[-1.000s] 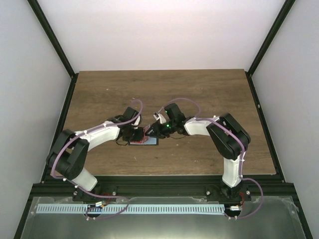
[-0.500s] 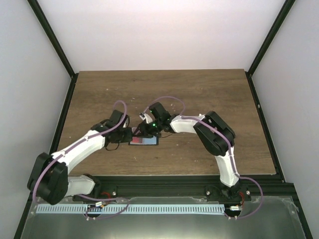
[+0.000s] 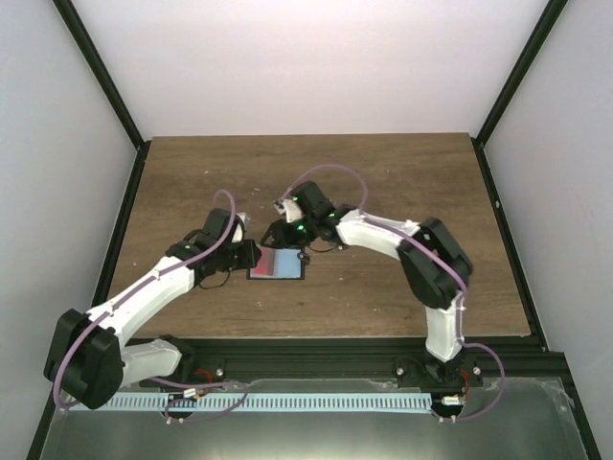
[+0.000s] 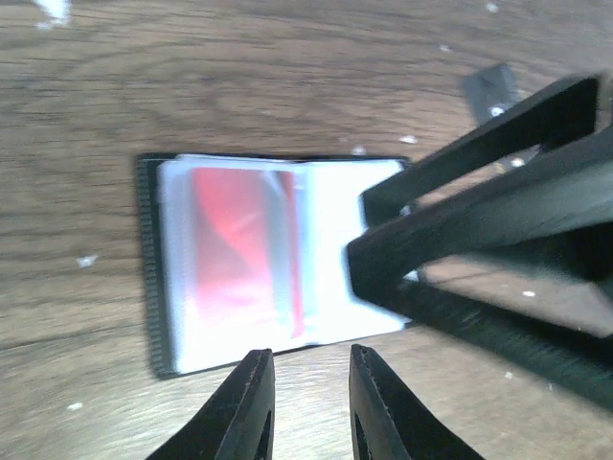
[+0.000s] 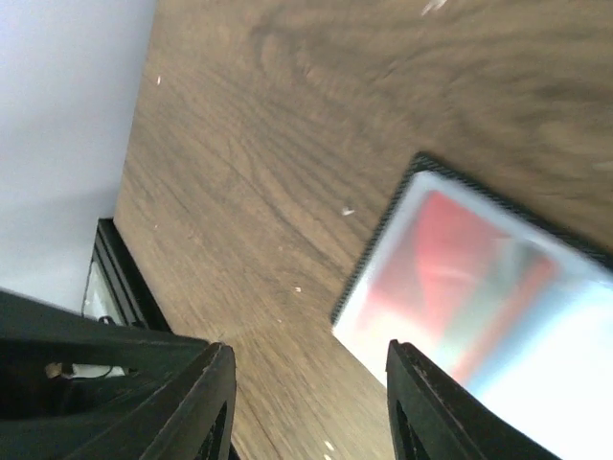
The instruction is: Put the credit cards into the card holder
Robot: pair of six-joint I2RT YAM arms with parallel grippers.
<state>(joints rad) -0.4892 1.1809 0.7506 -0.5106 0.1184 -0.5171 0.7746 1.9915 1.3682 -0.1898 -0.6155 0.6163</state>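
1. Near the centre of the tabletop (image 3: 383, 182), seen from above, the card holder (image 3: 278, 265) lies flat and spread open. Its long axis runs left to right, parallel to the near edge. A red card (image 3: 272, 260) shows through its glossy inner face. The left end effector (image 3: 247, 257) is at the holder's left short edge. The right end effector (image 3: 289, 244) hangs over its far long edge. Whether either one touches the holder cannot be told from up here.
2. At the left wrist, the holder lies crosswise in the picture, long axis side to side, with a black woven border at its left end. Its clear sleeve (image 4: 278, 259) faces up with the red card inside, toward the left half, and the right half glares white. The left end effector's own fingers (image 4: 251, 402) are slightly parted just beside the holder's near long edge, with only bare wood between them. The right end effector's black fingers reach in from the right and overlap the holder's right end. Contact cannot be judged.
3. At the right wrist, the holder fills the lower right, its long axis slanting diagonally across the picture, with the red card under the shiny sleeve. The right end effector's fingers are spread wide and grasp nothing.
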